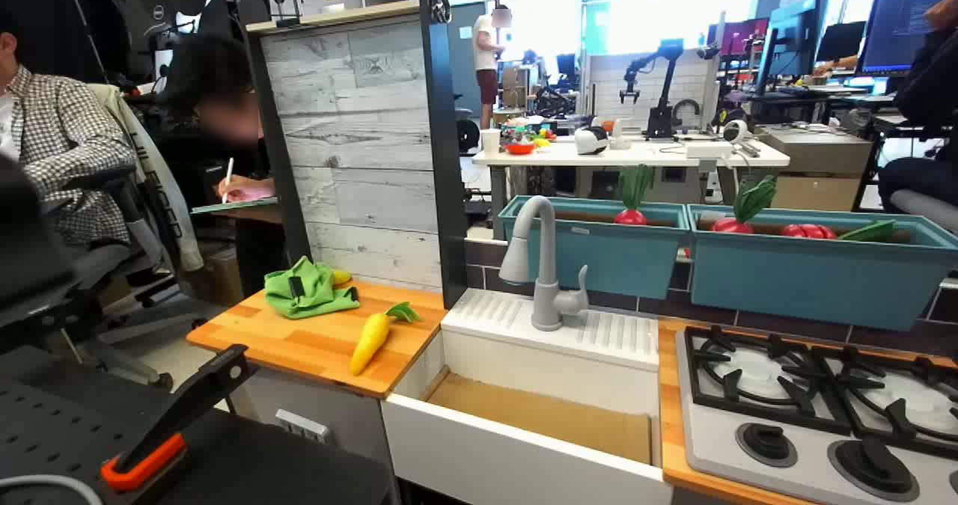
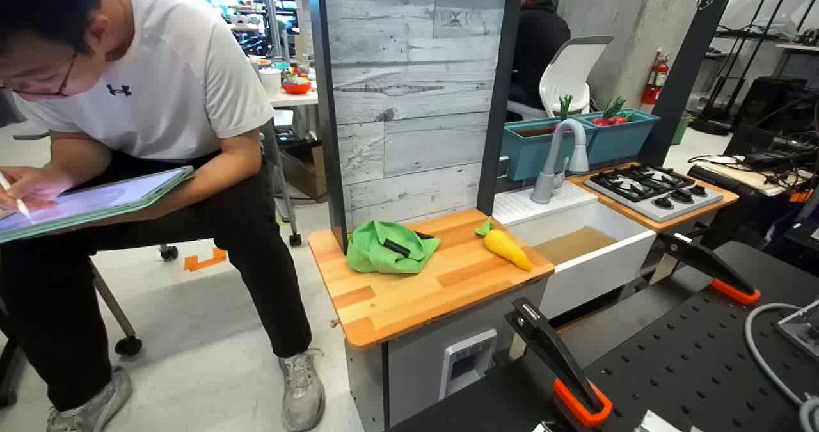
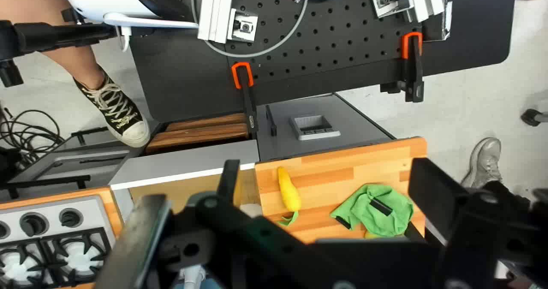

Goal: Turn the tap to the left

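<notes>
The tap [image 1: 547,265] is grey, with an arched spout and a small side handle. It stands upright on the white ribbed ledge behind the sink [image 1: 524,445]. In an exterior view its spout hangs to the left and the handle sits right of the stem. The tap [image 2: 550,169] also shows in an exterior view, with its spout hanging to the right. My gripper [image 3: 327,175] shows only in the wrist view. Its black fingers are wide apart with nothing between them, high above the counter. There the tap is mostly hidden behind the gripper body.
Left of the sink, a wooden counter [image 2: 384,304] holds a yellow vegetable [image 1: 371,342] and a green cloth [image 1: 303,289]. Teal planters [image 1: 599,247] hang behind the tap. A stove [image 1: 763,415] stands right of the sink. A grey panel [image 1: 359,146] rises behind the counter.
</notes>
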`<state>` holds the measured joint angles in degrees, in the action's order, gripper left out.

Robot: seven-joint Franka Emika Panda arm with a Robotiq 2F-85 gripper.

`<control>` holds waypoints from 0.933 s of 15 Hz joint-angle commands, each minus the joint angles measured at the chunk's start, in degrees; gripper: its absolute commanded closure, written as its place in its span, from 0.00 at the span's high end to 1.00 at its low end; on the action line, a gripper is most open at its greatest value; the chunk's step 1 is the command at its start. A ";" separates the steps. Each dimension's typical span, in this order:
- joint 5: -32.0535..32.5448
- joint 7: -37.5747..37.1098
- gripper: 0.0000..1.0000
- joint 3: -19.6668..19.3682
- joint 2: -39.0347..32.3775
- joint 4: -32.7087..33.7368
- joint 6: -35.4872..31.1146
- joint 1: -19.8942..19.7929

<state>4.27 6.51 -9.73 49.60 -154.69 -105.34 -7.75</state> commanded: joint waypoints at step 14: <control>0.79 -0.15 1.00 -1.08 -4.59 -0.77 -8.02 -0.87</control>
<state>4.27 6.27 -9.84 49.11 -155.33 -107.89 -7.79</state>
